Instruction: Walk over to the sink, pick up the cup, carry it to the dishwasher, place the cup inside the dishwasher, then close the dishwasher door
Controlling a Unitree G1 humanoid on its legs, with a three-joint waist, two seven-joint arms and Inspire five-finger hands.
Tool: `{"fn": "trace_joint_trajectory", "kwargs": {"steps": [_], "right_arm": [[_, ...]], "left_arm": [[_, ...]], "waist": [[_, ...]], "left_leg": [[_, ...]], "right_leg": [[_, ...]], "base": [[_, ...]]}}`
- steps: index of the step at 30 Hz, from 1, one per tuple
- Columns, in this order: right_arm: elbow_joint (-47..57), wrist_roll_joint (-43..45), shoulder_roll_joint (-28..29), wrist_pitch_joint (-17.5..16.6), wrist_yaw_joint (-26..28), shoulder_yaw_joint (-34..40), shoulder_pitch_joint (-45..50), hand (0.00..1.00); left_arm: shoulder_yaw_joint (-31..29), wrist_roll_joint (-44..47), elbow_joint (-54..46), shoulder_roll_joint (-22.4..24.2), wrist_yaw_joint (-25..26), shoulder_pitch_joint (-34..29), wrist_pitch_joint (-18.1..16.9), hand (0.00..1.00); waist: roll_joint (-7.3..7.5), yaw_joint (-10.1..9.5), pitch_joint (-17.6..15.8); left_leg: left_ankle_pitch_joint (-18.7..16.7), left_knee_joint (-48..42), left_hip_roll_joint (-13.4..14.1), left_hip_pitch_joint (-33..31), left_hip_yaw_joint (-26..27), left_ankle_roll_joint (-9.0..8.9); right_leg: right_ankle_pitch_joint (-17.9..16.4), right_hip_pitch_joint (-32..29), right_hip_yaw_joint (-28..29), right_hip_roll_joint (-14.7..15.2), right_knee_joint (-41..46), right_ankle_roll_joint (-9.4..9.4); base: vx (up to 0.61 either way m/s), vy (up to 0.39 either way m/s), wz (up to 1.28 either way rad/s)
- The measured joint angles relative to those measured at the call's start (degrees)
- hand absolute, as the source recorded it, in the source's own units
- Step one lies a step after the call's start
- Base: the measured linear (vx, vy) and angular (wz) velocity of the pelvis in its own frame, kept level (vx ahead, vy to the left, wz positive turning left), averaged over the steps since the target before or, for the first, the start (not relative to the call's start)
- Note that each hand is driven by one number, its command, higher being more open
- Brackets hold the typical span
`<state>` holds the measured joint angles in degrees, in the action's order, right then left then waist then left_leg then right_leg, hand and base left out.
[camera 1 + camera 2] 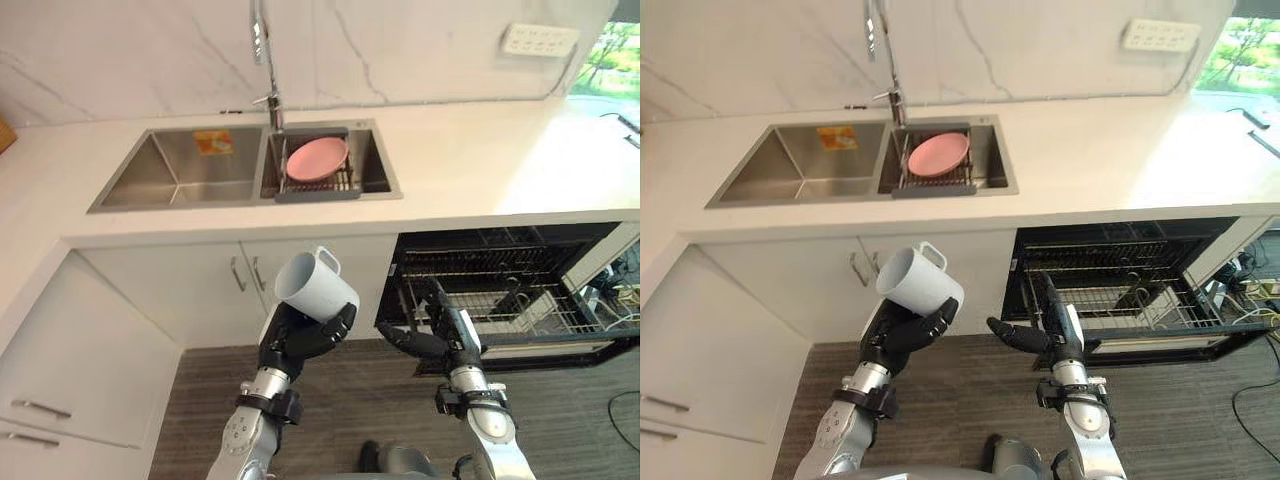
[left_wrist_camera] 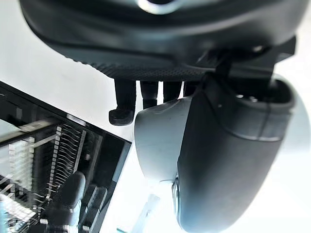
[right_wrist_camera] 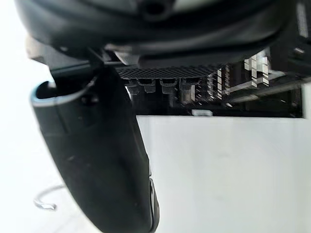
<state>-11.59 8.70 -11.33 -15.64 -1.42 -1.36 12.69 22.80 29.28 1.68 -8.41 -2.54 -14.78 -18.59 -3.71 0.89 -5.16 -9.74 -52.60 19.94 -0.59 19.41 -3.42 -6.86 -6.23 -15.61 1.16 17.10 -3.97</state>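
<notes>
Fingers (image 1: 340,320) of L hand (image 1: 296,345) wrap tilted cup (image 1: 312,285); R hand (image 1: 452,338) fingers straight, empty.

My head stereo pair looks steeply down on the bench (image 1: 470,165), sink (image 1: 180,170) and open dishwasher (image 1: 500,275). L and R eyes share nearly the whole scene, offset slightly sideways. L wrist cam peers along the left robot hand (image 2: 160,48) at v. close range, cup (image 2: 155,141) right in front. R wrist cam does likewise along the right robot hand (image 3: 160,43). Both wrist cams catch dishwasher racks beyond.
</notes>
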Motion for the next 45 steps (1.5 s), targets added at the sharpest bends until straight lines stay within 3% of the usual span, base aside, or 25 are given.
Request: {"fn": "trace_joint_trajectory", "kwargs": {"steps": [3, 4, 5, 7, 9, 10, 12, 15, 22, 26, 28, 30, 35, 45], "right_arm": [[1.98, 0.01, 0.14, 0.01, -1.29, 0.08, 0.3, 1.0], [2.7, -0.01, 0.01, 0.03, -1.36, -0.16, 0.54, 1.0], [3.02, 0.0, 0.0, 0.04, -1.42, -0.28, 0.57, 1.0], [3.23, 0.0, 0.04, 0.31, -2.06, -1.58, 0.59, 1.0], [3.33, -0.01, -0.09, 0.66, -2.42, -2.54, 0.92, 1.0], [3.2, -0.04, 0.37, 1.15, -2.84, -3.31, 1.14, 1.0], [3.33, -0.49, 1.34, 1.35, -3.05, -4.02, 1.57, 1.0], [3.32, -1.03, 1.88, 1.56, -2.9, -3.87, 3.23, 1.0], [3.32, -0.98, 2.86, 1.49, -2.84, -3.4, 4.32, 1.0], [3.34, -0.93, 3.14, 1.48, -2.33, -2.68, 4.24, 1.0], [3.68, -0.9, 3.51, 1.47, -1.69, -2.04, 4.24, 1.0], [3.77, -0.81, 3.96, 1.36, -0.86, -1.42, 4.35, 1.0], [6.8, 0.67, 3.93, 1.07, -0.32, -0.54, 4.79, 1.0], [14.58, 3.5, 5.16, -0.51, 4.78, -0.62, 4.82, 1.0]], "left_arm": [[0.1, 0.01, 0.15, 0.51, -0.47, -0.18, -0.09, 0.0], [0.1, 0.02, 0.17, 0.84, -0.95, -0.96, -0.23, 0.0], [0.09, 0.02, 0.17, 0.91, -1.21, -1.36, -0.47, 0.0], [0.15, 0.01, 0.15, 1.12, -1.5, -2.61, -0.59, 0.0], [0.15, -0.01, 0.03, 1.52, -1.48, -3.51, -0.6, 0.0], [0.05, -0.01, -0.03, 1.24, -1.31, -3.79, -0.54, 0.0], [0.05, -0.03, -0.7, 0.67, -1.17, -3.29, -0.55, 0.0], [0.57, -0.06, -1.57, 0.59, -1.0, -2.29, -0.56, 0.0], [1.17, -0.98, -3.55, 0.36, 1.21, -0.9, -0.88, 0.0], [0.03, -3.27, -3.7, 0.41, 3.09, -0.11, -1.0, 0.0], [-1.86, -4.64, -4.33, 0.39, 4.07, 0.07, -1.18, 0.0], [-4.07, -5.53, -4.71, 0.25, 5.6, 0.27, -1.28, 0.0], [-7.9, -11.23, -5.89, 0.35, 8.94, 3.57, -1.7, 0.0], [-7.87, -18.41, -4.15, -0.06, 14.04, 10.22, -1.61, 0.0]], "waist": [[-0.1, -0.03, -0.15], [0.07, -0.28, -0.23], [0.03, -0.58, -0.2], [-0.01, -1.43, -0.19], [-0.48, -1.93, 0.14], [-0.8, -1.57, 0.78], [0.32, -1.37, 0.82], [0.56, -0.8, 0.74], [1.36, 0.0, 0.62], [1.39, -0.15, 0.63], [1.46, -0.65, 0.61], [1.77, -0.84, 0.69], [1.84, -1.43, 0.85], [2.38, -0.56, 1.24]], "left_leg": [[-6.54, 3.31, -2.39, -3.13, -0.65, 0.52], [-8.53, 12.72, -6.62, -3.21, -3.35, 0.45], [-8.8, 17.09, -8.43, -3.24, -5.24, 0.17], [-7.47, 32.34, -14.72, -3.5, -15.22, -0.01], [-1.76, 34.92, -15.85, -2.55, -16.92, 0.34], [-0.51, 35.47, -16.04, -1.6, -15.08, 2.08], [-0.49, 36.96, -16.88, -0.86, -12.12, 2.32], [-0.08, 40.19, -18.51, 1.87, -10.65, 3.0], [0.32, 44.51, -19.22, 5.42, -8.82, 4.01], [0.17, 44.59, -18.69, 5.83, -6.95, 4.47], [0.29, 44.94, -18.23, 6.27, -5.48, 4.63], [0.29, 44.94, -18.19, 7.18, -4.82, 4.63], [0.36, 44.96, -17.8, 7.28, -4.85, 4.73], [0.76, 46.39, -18.41, 7.18, -3.51, 4.94]], "right_leg": [[0.28, 2.6, 2.79, -0.7, -2.05, -0.78], [0.23, 3.53, 5.56, -0.66, -2.73, -0.69], [0.13, 3.53, 6.71, -0.66, -2.73, -0.52], [-0.36, 3.41, 12.96, -0.96, -2.64, 0.91], [-0.85, 3.0, 16.56, -1.68, -1.97, 2.21], [-0.63, 2.71, 18.81, -1.85, -1.46, 3.76], [-0.91, 1.44, 21.04, -1.05, -0.76, 4.63], [-1.04, 1.84, 21.91, 0.24, -1.15, 5.69], [-1.04, 2.91, 23.16, 0.04, -3.02, 6.56], [0.82, 3.39, 23.14, -0.43, -5.79, 7.04], [0.38, 3.47, 18.51, 1.37, -6.58, 6.47], [1.72, 3.97, 16.01, 2.34, -6.42, 7.32], [4.77, 6.46, 15.95, 1.55, -11.97, 6.88], [9.1, 8.47, 17.13, 1.87, -18.59, 7.78]], "base": [[0.2, 0.011, -0.63], [0.17, 0.078, -0.82], [0.17, 0.103, -1.14], [0.17, 0.181, -1.29], [0.19, 0.221, -1.14], [0.2, 0.227, -0.93], [0.19, 0.195, -0.69], [0.13, 0.141, -0.38], [0.03, 0.034, -0.16], [-0.03, 0.007, -0.27], [-0.05, 0.01, -0.38], [-0.04, 0.021, -0.22], [-0.03, -0.003, -0.03], [0.0, 0.022, -0.06]]}}
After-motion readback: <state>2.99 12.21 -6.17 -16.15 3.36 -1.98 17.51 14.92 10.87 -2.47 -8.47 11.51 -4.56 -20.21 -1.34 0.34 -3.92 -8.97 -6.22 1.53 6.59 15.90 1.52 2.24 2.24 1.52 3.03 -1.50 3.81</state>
